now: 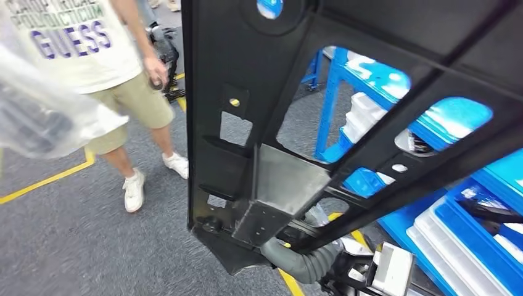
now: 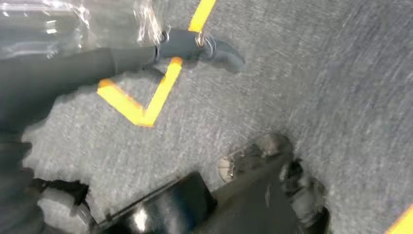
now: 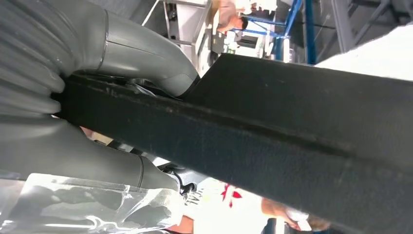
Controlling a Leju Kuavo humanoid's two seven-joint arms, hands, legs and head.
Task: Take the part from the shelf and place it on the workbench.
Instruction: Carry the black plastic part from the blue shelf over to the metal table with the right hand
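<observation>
my right hand grips the large black stamped panel with cutout windows, its grey fingers wrapped over the panel's edge. i hold the panel up in front of me, above the grey carpeted floor. my left hand hangs over the floor beside clear plastic film; i cannot tell how its fingers lie. a person in khaki shorts stands near, and blue racks stand behind the panel.

Head view peers down from high up, the black part right against the lens. Right wrist view hugs the same part at close range. Left wrist view faces the grey floor.
</observation>
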